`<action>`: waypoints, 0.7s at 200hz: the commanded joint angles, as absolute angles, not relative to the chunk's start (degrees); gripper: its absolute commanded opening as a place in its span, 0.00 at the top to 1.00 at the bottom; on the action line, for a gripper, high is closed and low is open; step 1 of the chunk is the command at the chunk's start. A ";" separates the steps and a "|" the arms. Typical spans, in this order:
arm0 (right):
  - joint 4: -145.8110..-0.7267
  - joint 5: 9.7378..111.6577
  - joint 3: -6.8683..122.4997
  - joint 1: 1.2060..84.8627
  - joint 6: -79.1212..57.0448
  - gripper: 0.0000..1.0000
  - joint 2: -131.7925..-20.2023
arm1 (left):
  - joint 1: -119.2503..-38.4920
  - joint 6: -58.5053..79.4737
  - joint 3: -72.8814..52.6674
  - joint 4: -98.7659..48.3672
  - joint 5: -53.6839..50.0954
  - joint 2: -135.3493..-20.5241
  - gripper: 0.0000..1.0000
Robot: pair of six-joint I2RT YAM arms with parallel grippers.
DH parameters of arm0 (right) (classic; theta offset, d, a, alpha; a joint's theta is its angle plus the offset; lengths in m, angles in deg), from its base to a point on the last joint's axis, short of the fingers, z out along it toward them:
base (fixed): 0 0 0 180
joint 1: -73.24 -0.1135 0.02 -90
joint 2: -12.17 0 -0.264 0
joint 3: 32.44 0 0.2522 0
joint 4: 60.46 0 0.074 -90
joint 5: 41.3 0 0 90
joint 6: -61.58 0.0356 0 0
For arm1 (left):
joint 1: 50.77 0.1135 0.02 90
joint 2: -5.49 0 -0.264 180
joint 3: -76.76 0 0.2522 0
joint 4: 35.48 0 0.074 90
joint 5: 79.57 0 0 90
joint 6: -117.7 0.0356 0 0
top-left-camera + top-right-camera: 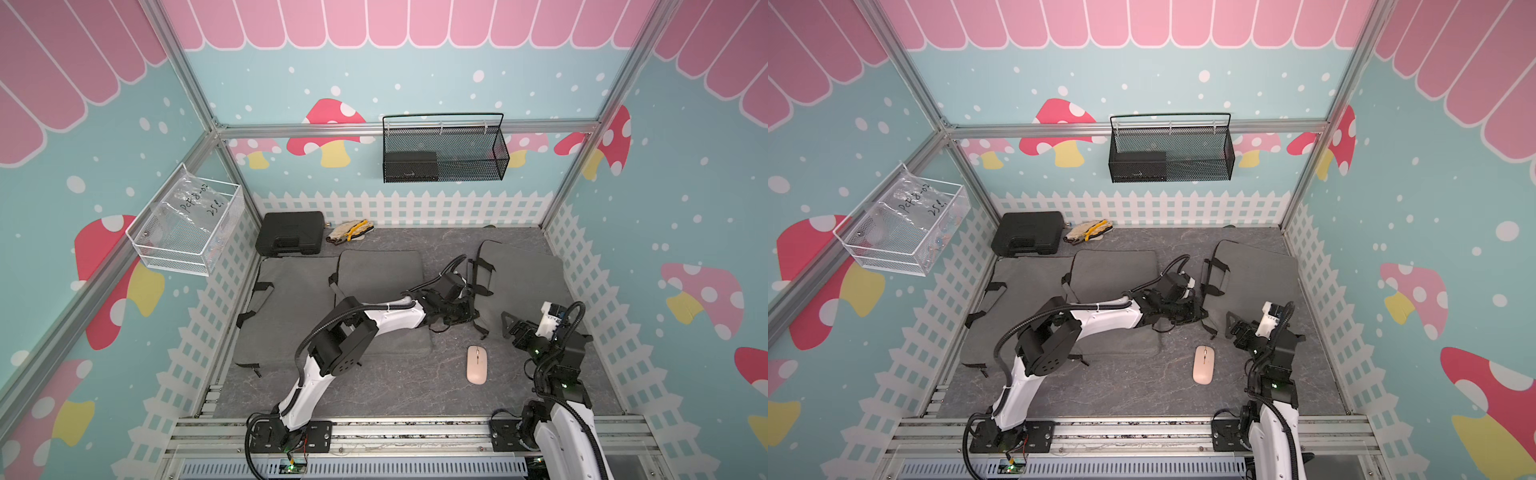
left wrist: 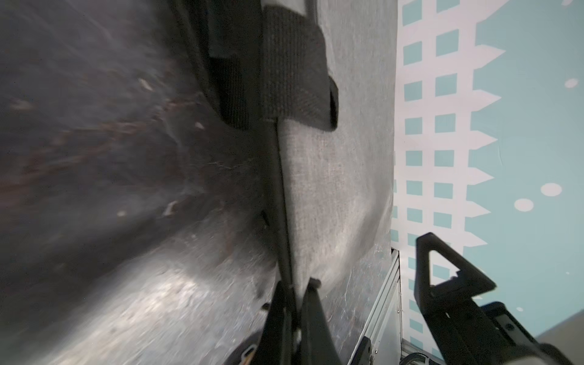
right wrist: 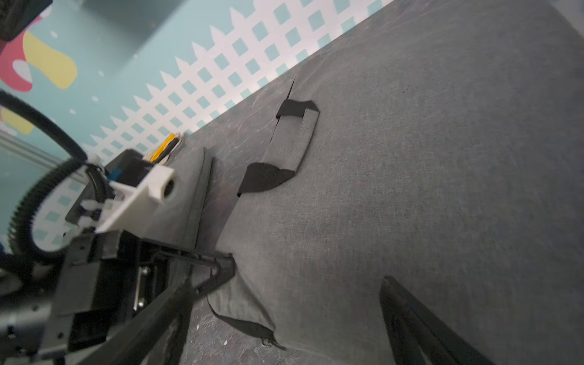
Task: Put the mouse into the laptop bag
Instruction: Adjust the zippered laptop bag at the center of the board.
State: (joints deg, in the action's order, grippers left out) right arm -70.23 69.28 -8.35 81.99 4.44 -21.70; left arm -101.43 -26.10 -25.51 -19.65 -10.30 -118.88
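The pink mouse [image 1: 476,365] [image 1: 1203,364] lies on the dark mat near the front, free of both grippers. Behind it on the right lies the grey laptop bag [image 1: 523,282] [image 1: 1252,278] [image 3: 410,189] with black handle straps. My left gripper [image 1: 473,320] [image 1: 1200,318] [image 2: 295,286] is shut on that bag's near corner edge, pinching the dark zipper seam [image 2: 279,205]. My right gripper [image 1: 513,330] [image 1: 1235,328] [image 3: 284,316] stands open just beside it, over the same corner, with nothing between its fingers.
Two more grey bags [image 1: 291,307] [image 1: 380,274] lie left and centre under the left arm. A black case [image 1: 289,238] and gloves [image 1: 349,231] sit at the back. A black mesh basket [image 1: 444,153] and a white one [image 1: 187,226] hang on the walls.
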 commanded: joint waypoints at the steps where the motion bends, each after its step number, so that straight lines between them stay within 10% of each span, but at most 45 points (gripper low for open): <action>1: -68.29 62.42 -5.37 75.08 1.54 0.08 -25.40 | -99.16 -22.04 -23.31 -19.91 -11.26 -115.05 1.00; 140: -67.59 49.27 -4.21 48.50 7.65 0.25 -37.39 | -95.16 -23.09 -15.41 -22.89 -16.37 -113.48 1.00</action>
State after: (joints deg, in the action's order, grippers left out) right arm -67.52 53.50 -3.76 50.82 5.12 -34.81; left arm -95.44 -22.42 -17.60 -20.33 -15.37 -116.83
